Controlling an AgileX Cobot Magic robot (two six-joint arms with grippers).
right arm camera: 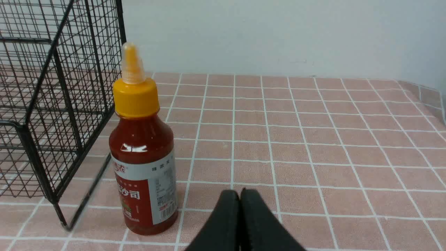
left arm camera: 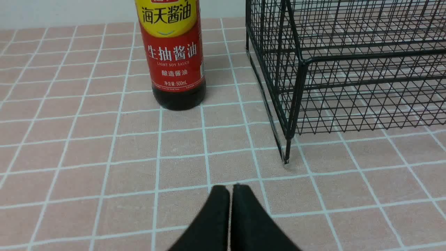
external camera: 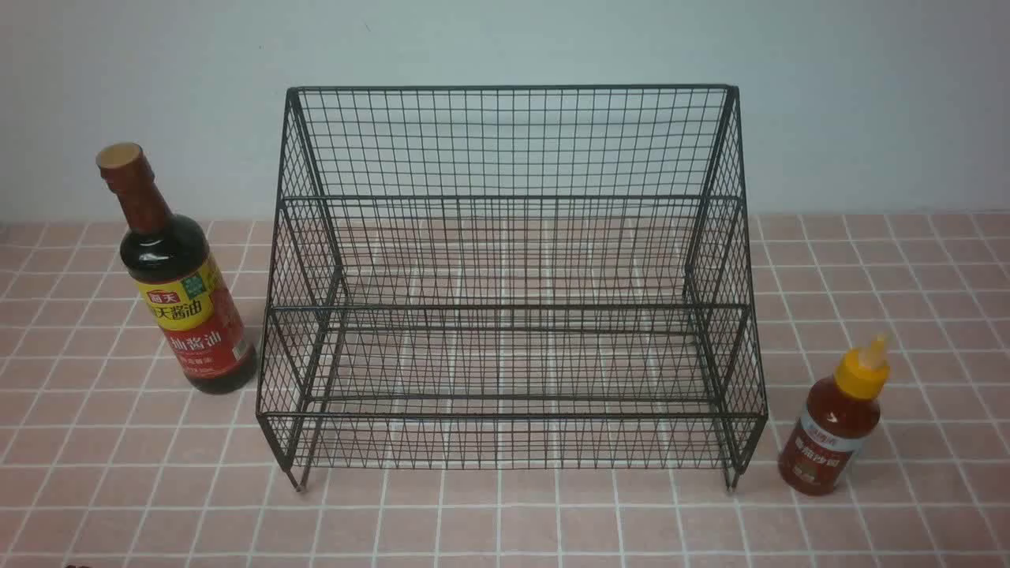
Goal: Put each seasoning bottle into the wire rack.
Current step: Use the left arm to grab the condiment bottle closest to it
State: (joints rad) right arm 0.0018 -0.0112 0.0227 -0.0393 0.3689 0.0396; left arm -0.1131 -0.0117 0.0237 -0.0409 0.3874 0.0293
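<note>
The black wire rack (external camera: 505, 197) stands in the middle of the pink tiled table, both tiers bare. A tall dark soy-sauce bottle (external camera: 180, 292) with a red-yellow label stands upright just left of the rack. The short red sauce bottle (external camera: 832, 426) with a yellow nozzle cap stands upright at the rack's front right corner. Neither arm shows in the front view. My left gripper (left arm camera: 230, 188) is shut and empty, low over the tiles, well short of the soy-sauce bottle (left arm camera: 174, 59). My right gripper (right arm camera: 239, 192) is shut and empty, beside the red bottle (right arm camera: 143, 164).
The rack's corner leg (left arm camera: 286, 153) stands near my left gripper, and its other front leg (right arm camera: 61, 212) stands close to the red bottle. A pale wall (external camera: 505, 39) runs behind the table. Pink tiles (right arm camera: 313, 146) stretch away beyond the red bottle.
</note>
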